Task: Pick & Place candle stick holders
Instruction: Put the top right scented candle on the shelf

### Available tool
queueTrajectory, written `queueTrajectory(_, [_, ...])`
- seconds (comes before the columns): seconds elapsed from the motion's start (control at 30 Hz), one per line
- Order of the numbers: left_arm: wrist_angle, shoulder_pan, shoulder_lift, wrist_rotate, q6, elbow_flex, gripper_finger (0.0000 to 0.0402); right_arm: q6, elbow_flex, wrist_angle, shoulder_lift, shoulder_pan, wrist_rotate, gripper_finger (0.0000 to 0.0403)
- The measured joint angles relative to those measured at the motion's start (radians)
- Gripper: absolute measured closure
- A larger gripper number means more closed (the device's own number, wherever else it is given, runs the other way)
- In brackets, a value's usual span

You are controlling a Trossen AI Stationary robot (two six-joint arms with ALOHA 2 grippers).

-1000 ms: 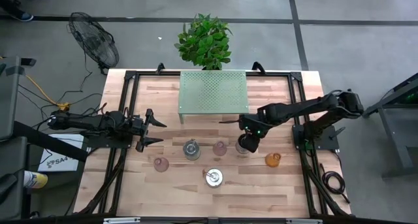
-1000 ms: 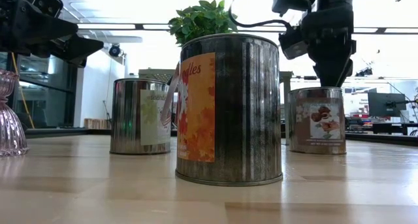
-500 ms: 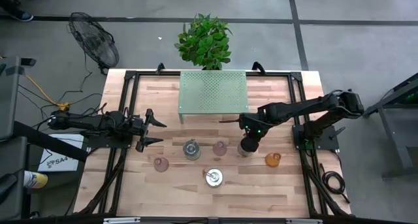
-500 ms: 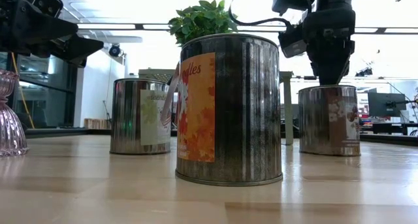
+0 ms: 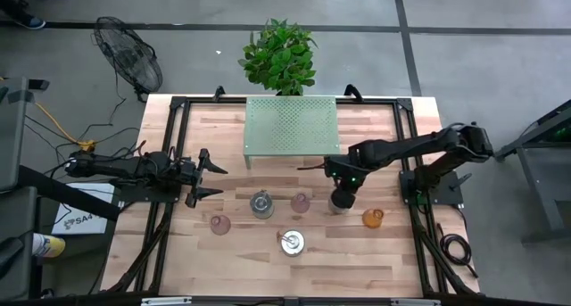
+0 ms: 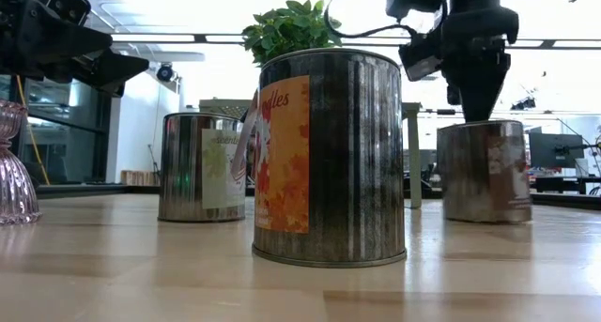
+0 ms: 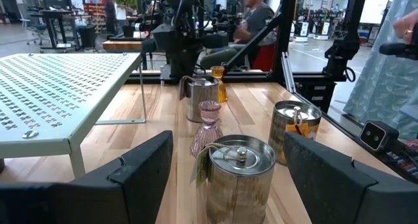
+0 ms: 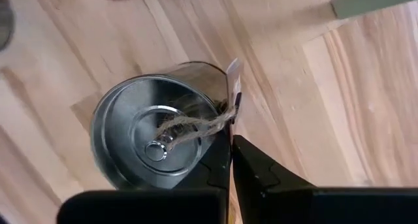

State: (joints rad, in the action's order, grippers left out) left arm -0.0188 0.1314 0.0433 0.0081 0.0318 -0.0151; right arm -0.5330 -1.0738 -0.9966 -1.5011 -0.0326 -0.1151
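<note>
Three shiny silver holders stand on the table: one [image 5: 261, 203], one nearer [image 5: 291, 243], and one [image 5: 340, 202] under my right gripper [image 5: 342, 195], which points down and is shut on that holder's twine. Two pink glass holders [image 5: 219, 223] [image 5: 301, 202] and an amber one [image 5: 373, 218] stand among them on their bases. My left gripper [image 5: 212, 177] waits at the table's left, level and open, with nothing between its fingers. My right gripper pinches the twine [image 8: 219, 121] between its two shut fingers, right at the lid's rim beside the paper tag [image 8: 233, 80]. The twine runs from the lid's knob [image 8: 155, 151] to the fingers. They come from above, pointing down. The holder's base [image 6: 486, 217] looks to be on the table.
A green perforated shelf [image 5: 292, 125] stands at the far middle, with a potted plant [image 5: 279, 56] behind it. Black frame rails [image 5: 169, 145] run along both table sides. People sit in the room beyond the table [image 7: 255, 18].
The silver holder under my right gripper has turned about on itself, its label swinging round, and has slid a little toward the table's right and near side, the gripper going with it.
</note>
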Motion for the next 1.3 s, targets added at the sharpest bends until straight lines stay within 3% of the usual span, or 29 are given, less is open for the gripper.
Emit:
queueTrajectory(0.33, [0.000,0.000,0.000,0.000,0.000,0.000,0.0114,0.010,-0.082,-0.038,0.002,0.000,-0.049,0.0403])
queueTrajectory(0.63, [0.000,0.000,0.000,0.000,0.000,0.000,0.0114,0.044,-0.298,-0.256,0.005,0.032,-0.017,0.0403])
queueTrajectory(0.93, [0.000,0.000,0.000,0.000,0.000,0.000,0.0114,0.112,-0.544,-0.405,0.007,0.164,0.021,0.0402])
queueTrajectory(1.3, [0.000,0.000,0.000,0.000,0.000,0.000,0.0114,0.200,-0.659,-0.457,-0.013,0.351,-0.016,0.0402])
